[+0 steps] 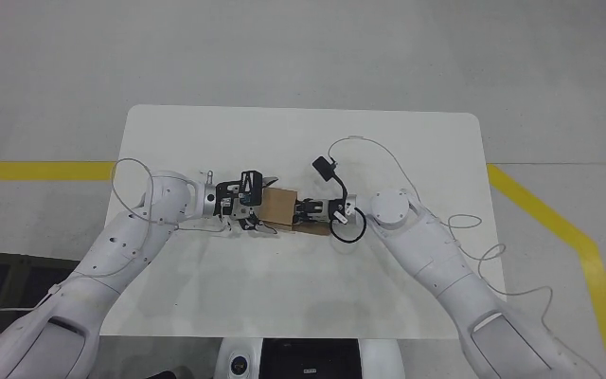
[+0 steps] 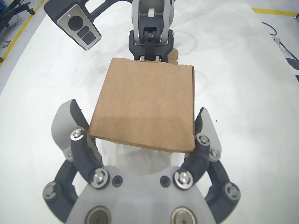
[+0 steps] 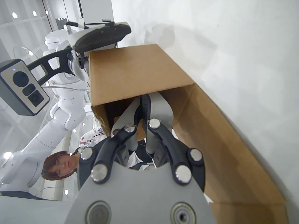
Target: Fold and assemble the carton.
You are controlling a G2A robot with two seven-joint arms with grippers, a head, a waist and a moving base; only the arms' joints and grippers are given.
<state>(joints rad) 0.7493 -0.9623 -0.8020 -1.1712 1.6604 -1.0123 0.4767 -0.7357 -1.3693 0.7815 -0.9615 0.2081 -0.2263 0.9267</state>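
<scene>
A brown carton (image 1: 279,207) is held up above the middle of the white table (image 1: 398,142), formed into a square tube. In the left wrist view my left gripper (image 2: 137,117) spans the carton's (image 2: 144,103) near end, one pad on each side edge, wide open across its width. My right gripper (image 2: 149,54) meets the far end. In the right wrist view, the right gripper (image 3: 143,99) is shut, its fingers pressed together and pushed inside the carton's (image 3: 130,71) open end under the top panel. An open flap (image 3: 224,145) spreads toward the wrist. A left fingertip (image 3: 102,36) rests on the far edge.
A thin cable (image 1: 379,152) loops over the table behind the right arm (image 1: 426,246), and another (image 1: 128,175) curls by the left arm (image 1: 142,227). Yellow tape (image 1: 57,171) marks the floor at both sides. Bare tabletop lies below the carton.
</scene>
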